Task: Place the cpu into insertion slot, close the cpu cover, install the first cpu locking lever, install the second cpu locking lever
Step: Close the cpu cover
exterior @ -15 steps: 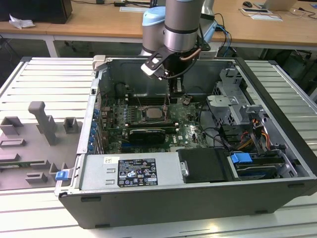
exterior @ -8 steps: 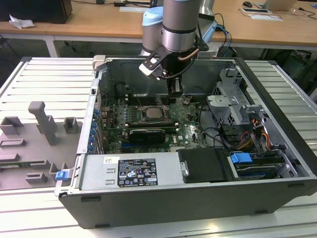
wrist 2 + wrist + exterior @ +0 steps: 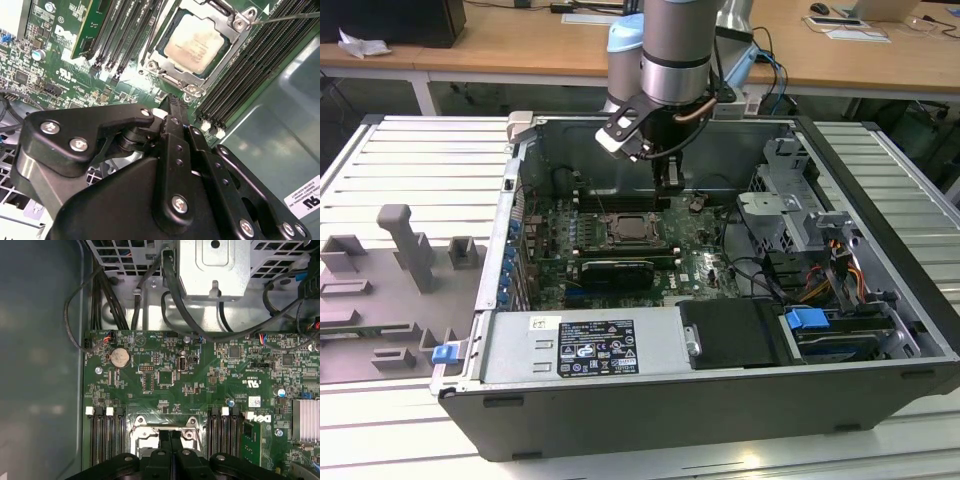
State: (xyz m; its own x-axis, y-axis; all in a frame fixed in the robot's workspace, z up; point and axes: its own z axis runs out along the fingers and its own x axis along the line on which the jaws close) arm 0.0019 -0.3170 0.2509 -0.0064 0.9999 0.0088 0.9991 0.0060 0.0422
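Observation:
The cpu [image 3: 195, 42] lies flat in the insertion slot [image 3: 154, 64], its pale metal face up. The silvery cpu cover [image 3: 226, 31] lies down around it as a frame. A thin wire lever [image 3: 292, 16] runs off from one corner of the socket. In the exterior view the cpu [image 3: 632, 229] sits mid-board, and my gripper [image 3: 668, 188] hangs just above the board, behind it toward the exterior view's right. The fingers [image 3: 166, 440] are pressed together with nothing between them, over the socket's edge [image 3: 142, 426]. The second wrist view shows the gripper [image 3: 172, 106] beside the socket.
Long black memory slots [image 3: 250, 65] flank the socket on both sides. A metal drive cage [image 3: 790, 210] and loose cables [image 3: 760, 275] fill the case at the exterior view's right. The power supply [image 3: 585, 345] lies along the front. Grey fixtures [image 3: 410, 245] stand outside the case.

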